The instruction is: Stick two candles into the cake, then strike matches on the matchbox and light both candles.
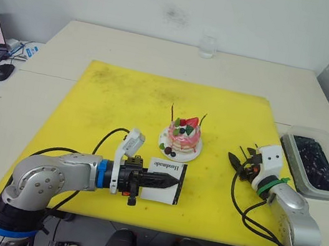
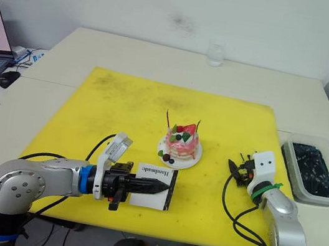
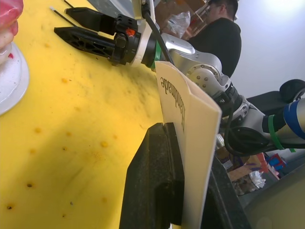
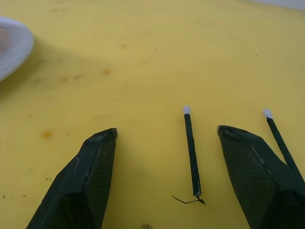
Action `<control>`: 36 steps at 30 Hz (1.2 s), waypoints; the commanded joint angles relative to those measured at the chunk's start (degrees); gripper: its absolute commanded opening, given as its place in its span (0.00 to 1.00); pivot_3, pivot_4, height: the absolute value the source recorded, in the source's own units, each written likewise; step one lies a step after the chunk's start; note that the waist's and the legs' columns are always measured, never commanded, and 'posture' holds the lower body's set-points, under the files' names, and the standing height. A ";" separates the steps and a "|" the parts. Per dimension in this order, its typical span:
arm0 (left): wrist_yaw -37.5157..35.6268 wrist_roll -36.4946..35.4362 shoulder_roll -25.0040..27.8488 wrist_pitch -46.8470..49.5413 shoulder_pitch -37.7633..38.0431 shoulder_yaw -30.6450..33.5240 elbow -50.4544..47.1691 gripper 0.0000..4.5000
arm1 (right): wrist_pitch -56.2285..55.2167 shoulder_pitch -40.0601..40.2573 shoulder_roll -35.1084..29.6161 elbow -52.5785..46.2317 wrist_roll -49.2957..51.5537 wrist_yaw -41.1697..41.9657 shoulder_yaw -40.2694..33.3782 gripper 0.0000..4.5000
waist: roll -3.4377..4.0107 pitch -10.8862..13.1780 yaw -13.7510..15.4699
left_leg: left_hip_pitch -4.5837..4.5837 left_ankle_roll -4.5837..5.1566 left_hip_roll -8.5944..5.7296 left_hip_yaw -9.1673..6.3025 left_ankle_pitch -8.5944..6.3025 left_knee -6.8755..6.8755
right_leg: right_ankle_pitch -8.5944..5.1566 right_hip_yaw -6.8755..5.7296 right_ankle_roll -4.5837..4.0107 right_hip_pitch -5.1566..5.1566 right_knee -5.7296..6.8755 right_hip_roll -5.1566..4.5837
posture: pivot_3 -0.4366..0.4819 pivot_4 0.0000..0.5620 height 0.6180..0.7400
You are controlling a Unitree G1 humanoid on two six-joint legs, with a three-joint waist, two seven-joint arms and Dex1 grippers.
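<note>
A: Stage of the task?

B: First half done, by the look of it. Both candles (image 1: 171, 113) standing upright in the cake (image 1: 184, 134), one at each side of the strawberry. No flame on either.

A: And the cake itself?

B: On its white plate, near the middle of the yellow mat (image 1: 124, 97) on the desk (image 1: 70, 44).

A: Left claw (image 1: 170, 186)?

C: Clenched on the matchbox (image 1: 164, 182), held flat just above the mat, in front of the cake and a little to its left. Lettered face visible in the left wrist view.

A: Right claw (image 4: 167, 131)?

B: Closing, fingers still well apart, low over the mat to the right of the cake. One of the matches (image 4: 191, 152) lying flat between the fingers, pale head pointing away; the second match (image 4: 281, 138) just beside the outer finger, partly hidden by it.

A: Remaining?

B: Judged from this: pick up a match, strike on the box's dark strip, light one candle, then repeat for the other. No match gripped yet.
</note>
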 commanded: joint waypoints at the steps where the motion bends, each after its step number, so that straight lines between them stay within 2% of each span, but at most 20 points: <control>1: -0.28 0.44 -0.06 -0.89 -0.62 0.22 -0.82 0.00 | 0.27 -1.51 0.46 0.57 -0.88 -1.65 -0.39 0.58 | 0.00 0.00 -0.02 | 0.01 0.00 0.00 0.00 0.00 0.00 | 0.00 0.01 0.00 0.00 0.01 0.00 | 0.48 0.27 1.00; 8: -0.47 1.42 -0.43 -0.96 -1.04 -0.13 -0.38 0.00 | 3.97 -1.41 1.59 -0.45 -0.19 -2.75 -0.50 0.01 | -0.01 -0.01 -0.05 | 0.01 0.00 0.00 0.00 0.00 0.03 | 0.01 0.01 0.02 0.02 0.04 0.00 | 0.48 0.27 1.00; 13: -0.44 1.94 -0.79 -0.94 -0.73 -0.34 -0.79 0.00 | 5.67 -0.85 1.71 -4.39 1.53 -2.16 -0.85 0.00 | -0.01 -0.01 -0.06 | 0.02 0.00 0.01 -0.01 0.00 0.03 | 0.01 0.00 0.02 0.02 0.04 0.00 | 0.48 0.27 1.00; 21: -0.66 2.73 -0.77 -1.06 -0.28 -0.32 -1.17 0.00 | 15.85 3.33 -0.67 -19.52 6.61 -1.55 -3.21 0.00 | 0.00 0.00 -0.03 | 0.00 0.00 0.02 -0.01 0.00 -0.01 | -0.02 0.00 0.04 0.00 0.04 0.00 | 0.48 0.27 1.00; 28: -1.48 3.65 -0.79 -1.07 -0.72 -0.89 -0.70 0.00 | 21.36 12.52 -0.09 -32.62 10.27 -2.41 -2.45 0.00 | 0.00 0.00 -0.01 | 0.00 0.00 0.02 -0.02 0.00 -0.01 | -0.03 -0.02 0.04 0.01 0.03 -0.04 | 0.48 0.27 1.00; 36: -3.01 5.30 -0.12 -1.05 -1.11 -1.82 0.37 0.00 | 14.41 14.21 5.24 -28.52 6.05 -5.76 4.35 0.00 | 0.01 0.00 -0.64 | 0.07 0.00 0.03 -0.02 0.00 0.02 | -0.08 0.00 -0.05 0.02 0.05 -0.04 | 0.48 0.27 1.00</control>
